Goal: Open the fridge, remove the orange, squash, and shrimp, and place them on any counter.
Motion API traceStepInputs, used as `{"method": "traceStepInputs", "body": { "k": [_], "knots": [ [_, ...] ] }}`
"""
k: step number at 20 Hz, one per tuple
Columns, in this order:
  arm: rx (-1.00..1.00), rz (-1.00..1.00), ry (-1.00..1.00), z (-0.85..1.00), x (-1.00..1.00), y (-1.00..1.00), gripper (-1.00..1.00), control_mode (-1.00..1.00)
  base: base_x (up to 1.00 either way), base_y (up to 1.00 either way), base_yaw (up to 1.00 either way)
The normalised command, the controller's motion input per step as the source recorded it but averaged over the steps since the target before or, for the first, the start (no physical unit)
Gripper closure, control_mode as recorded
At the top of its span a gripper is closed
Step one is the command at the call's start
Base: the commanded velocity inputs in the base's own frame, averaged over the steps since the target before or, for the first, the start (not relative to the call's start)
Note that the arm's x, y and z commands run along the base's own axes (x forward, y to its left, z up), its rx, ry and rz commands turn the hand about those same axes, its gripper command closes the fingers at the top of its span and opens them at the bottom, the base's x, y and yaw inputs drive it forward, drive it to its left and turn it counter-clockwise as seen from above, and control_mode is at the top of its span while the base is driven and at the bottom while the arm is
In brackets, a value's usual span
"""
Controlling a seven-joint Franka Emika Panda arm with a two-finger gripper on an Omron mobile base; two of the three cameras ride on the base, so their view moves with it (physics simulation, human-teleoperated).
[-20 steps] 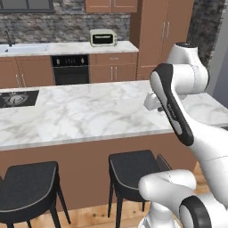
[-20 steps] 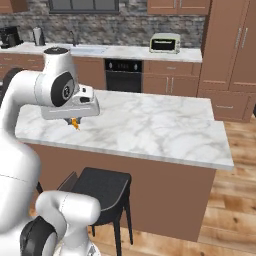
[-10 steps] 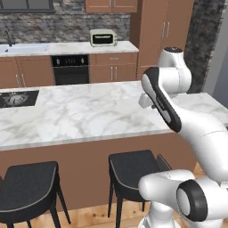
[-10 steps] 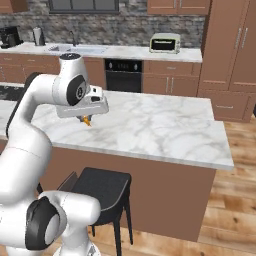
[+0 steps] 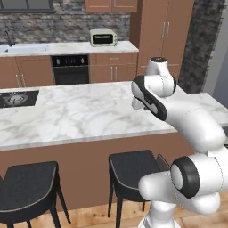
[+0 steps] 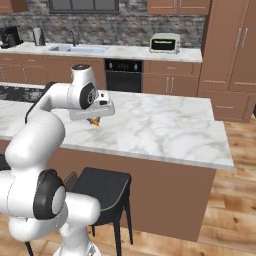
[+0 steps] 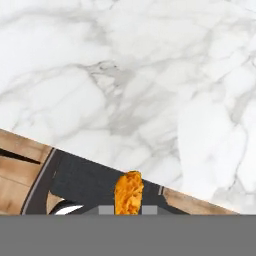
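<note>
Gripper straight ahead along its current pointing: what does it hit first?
Probably the white marble-patterned island counter. The gripper, shut on the tiny orange shrimp, points down near its front edge; depth unclear, so the dark stool below is possible.

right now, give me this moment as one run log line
phase: carrying shrimp to counter | pincer: shut on shrimp | position: above near edge of counter, over stool | placed: not yet
</note>
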Motion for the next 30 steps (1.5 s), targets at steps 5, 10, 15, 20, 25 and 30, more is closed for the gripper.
{"method": "traceStepInputs", "body": {
  "k": [5, 10, 15, 20, 25, 30],
  "knots": [
    [-0.02, 0.0, 0.0, -0.45, 0.76, 0.0, 1.0, -1.0, 0.0, 0.0, 0.0],
    [0.0, 0.0, 0.0, -0.26, 0.42, 0.0, 1.0, -1.0, 0.0, 0.0, 0.0],
    [0.0, 0.0, 0.0, -0.37, 0.35, 0.0, 1.0, -1.0, 0.0, 0.0, 0.0],
    [0.0, 0.0, 0.0, -0.4, 0.3, 0.0, 1.0, -1.0, 0.0, 0.0, 0.0],
    [0.0, 0.0, 0.0, -0.14, 0.08, 0.0, 1.0, -1.0, 0.0, 0.0, 0.0],
    [0.0, 0.0, 0.0, 0.0, 0.0, 0.0, -1.0, -1.0, 0.0, 0.0, 0.0]
  ]
}}
